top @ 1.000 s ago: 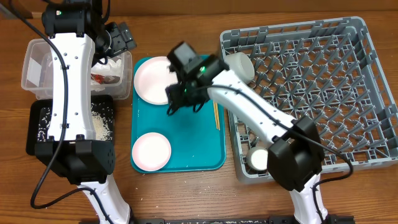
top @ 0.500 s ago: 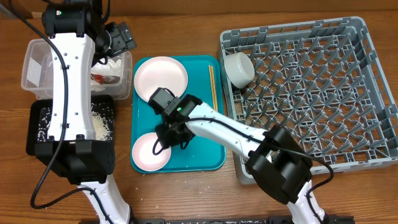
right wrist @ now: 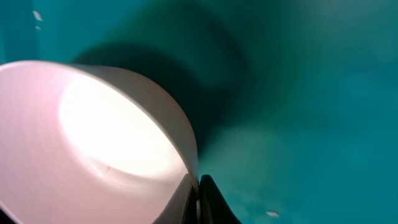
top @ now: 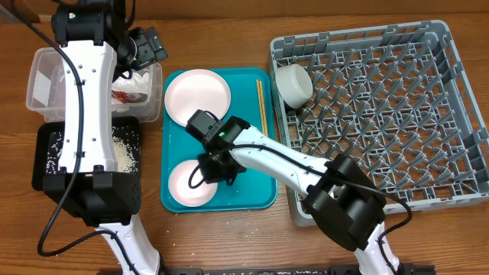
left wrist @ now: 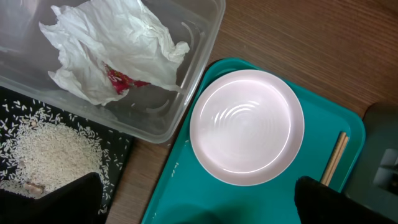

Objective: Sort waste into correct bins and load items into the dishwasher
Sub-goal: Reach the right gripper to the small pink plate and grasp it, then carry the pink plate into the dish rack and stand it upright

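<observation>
**Right gripper at the bowl's rim on the teal tray**

The right gripper [top: 216, 165] sat at the rim of the bowl [top: 186, 186] in the teal tray's [top: 256, 164] near left corner. One finger [right wrist: 210, 200] lay against the outer wall and the other against the inner, pinching the rim between them. Its arm crossed the tray. At the tray's far end lay a plate [top: 197, 95], with chopsticks [top: 260, 107] along the right edge. The rack [top: 397, 114] stood right of the tray, holding a cup [top: 293, 84]. Left of the tray, the left gripper [left wrist: 193, 208] hung spread wide beside the tub [top: 38, 76] holding the napkin [left wrist: 112, 50]. The black tray [left wrist: 118, 155] held rice [left wrist: 43, 149].
</observation>
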